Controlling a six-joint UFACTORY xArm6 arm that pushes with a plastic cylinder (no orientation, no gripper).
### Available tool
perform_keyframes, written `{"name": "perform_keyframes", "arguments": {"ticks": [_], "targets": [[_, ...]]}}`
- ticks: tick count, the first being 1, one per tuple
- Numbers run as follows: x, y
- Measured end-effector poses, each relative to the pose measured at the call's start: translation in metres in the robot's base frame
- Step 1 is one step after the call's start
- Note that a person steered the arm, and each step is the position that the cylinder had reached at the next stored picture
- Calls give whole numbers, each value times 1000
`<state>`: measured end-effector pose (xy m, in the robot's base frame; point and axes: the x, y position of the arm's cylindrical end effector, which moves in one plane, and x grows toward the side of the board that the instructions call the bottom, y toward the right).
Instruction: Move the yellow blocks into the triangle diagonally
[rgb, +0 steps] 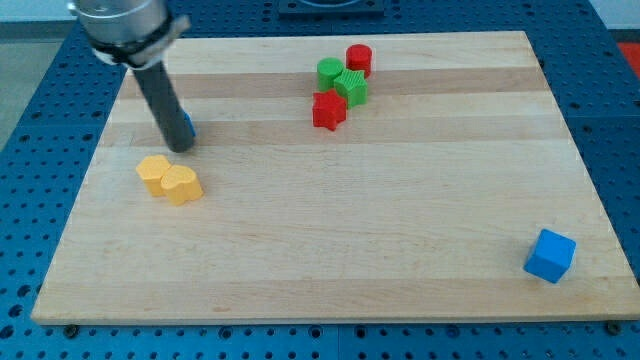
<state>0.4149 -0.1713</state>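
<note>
Two yellow blocks lie touching at the view's left: a yellow hexagonal block (153, 173) and a yellow rounded block (181, 185) just right of it. My tip (180, 148) stands just above them, a small gap away. A blue block (188, 127) peeks out from behind the rod, mostly hidden, so its shape cannot be told.
A cluster sits at the view's top centre: a red cylinder (359, 60), a green rounded block (329, 72), a green star (352, 87) and a red star (328, 110). A blue cube (550, 255) lies at the bottom right. The wooden board (330, 220) rests on a blue perforated table.
</note>
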Motion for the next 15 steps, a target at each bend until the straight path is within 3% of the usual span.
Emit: {"name": "perform_keyframes", "arguments": {"ticks": [1, 2, 3, 4, 6, 7, 9, 10, 12, 13, 14, 15], "targets": [[50, 67], [126, 96], [177, 48], [148, 18], [66, 11], [66, 4], [10, 3], [13, 0], [117, -2], [97, -39], [36, -47], [21, -52]]}}
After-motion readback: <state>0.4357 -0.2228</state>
